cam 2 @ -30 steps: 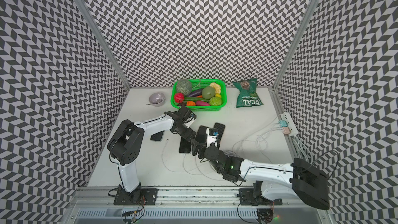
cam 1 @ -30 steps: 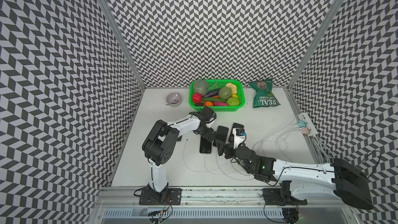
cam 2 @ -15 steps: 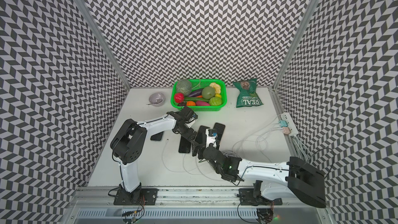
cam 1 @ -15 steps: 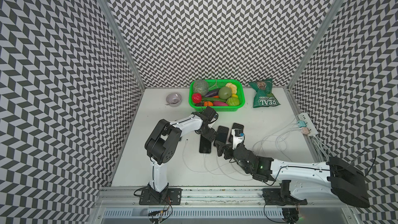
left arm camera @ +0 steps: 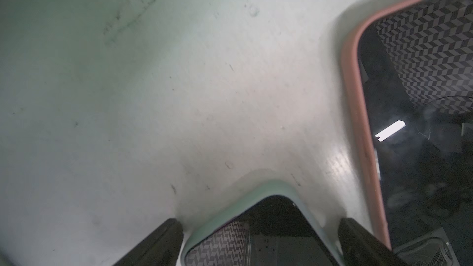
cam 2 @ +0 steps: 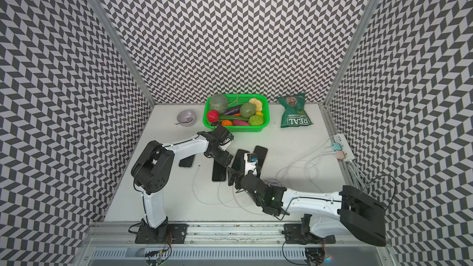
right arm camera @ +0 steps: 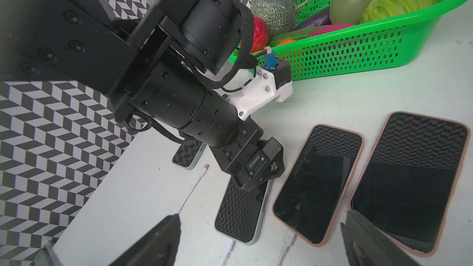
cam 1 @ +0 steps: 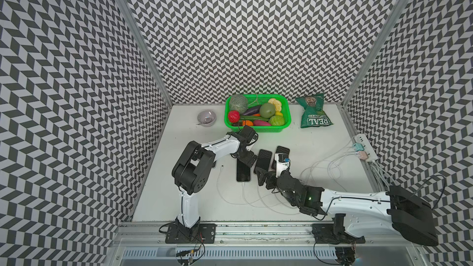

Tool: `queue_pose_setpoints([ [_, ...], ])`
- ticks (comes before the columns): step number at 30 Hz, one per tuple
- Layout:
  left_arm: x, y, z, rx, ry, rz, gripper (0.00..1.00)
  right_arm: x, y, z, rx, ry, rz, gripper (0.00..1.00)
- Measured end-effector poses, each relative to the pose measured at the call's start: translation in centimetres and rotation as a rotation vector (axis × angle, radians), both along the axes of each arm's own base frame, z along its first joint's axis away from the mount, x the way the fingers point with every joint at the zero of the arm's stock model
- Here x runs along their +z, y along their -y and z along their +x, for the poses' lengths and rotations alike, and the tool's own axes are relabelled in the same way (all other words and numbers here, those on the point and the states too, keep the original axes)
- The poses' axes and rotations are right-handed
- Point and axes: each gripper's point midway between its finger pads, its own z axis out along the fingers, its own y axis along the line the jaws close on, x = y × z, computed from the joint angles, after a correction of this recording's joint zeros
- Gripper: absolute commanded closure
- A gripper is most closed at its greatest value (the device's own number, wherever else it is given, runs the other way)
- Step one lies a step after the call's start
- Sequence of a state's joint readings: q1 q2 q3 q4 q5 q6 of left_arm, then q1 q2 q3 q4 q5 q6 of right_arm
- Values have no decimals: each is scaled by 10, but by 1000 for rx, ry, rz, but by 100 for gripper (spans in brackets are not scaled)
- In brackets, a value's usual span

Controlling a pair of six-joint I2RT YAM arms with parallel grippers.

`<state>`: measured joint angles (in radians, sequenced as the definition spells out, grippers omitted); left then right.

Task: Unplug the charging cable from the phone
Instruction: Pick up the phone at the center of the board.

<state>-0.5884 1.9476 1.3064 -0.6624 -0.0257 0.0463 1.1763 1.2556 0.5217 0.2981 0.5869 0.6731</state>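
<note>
Two robot arms flank a mint-cased phone lying screen-up on the white surface. Its white charging cable is plugged into the end nearest the robot's base. The left tool, jaws spread wide, straddles the phone's far end without clamping it. The right tool, equally wide and holding nothing, hovers well above the table, to the right of the plug end. The phone's dark glass mirrors the chevron walls, and its pale green case shows as a thin rim.

Trouble looks likeliest at the plug. A pink-cased phone lies just beside, with its own lead plugged in close by, so a slightly off closure could seize the wrong one. If the left tool fails to pin the handset before the pull, the phone would probably slide along the smooth surface with the cable rather than release it. A skewed pull might also strain the connector. A loose cable lies unplugged on the surface nearby.
</note>
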Motion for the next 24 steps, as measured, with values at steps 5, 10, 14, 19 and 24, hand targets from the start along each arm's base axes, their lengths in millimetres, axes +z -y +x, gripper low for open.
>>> queue_pose_setpoints([
  [5,4,-9,0,29,-20,19,0,-5,-1,0,1,-5,-13,0],
  [10,18,-19,16,106,-15,3,0,-5,-2,1,1,-3,-10,0],
  [14,19,-29,20,157,-23,0,0,-4,-2,1,0,1,-3,0],
  [19,20,-32,13,172,-37,-9,0,-6,1,2,-6,0,-7,0],
  [24,31,-32,0,167,-42,-47,0,-8,2,3,-5,0,-17,0],
])
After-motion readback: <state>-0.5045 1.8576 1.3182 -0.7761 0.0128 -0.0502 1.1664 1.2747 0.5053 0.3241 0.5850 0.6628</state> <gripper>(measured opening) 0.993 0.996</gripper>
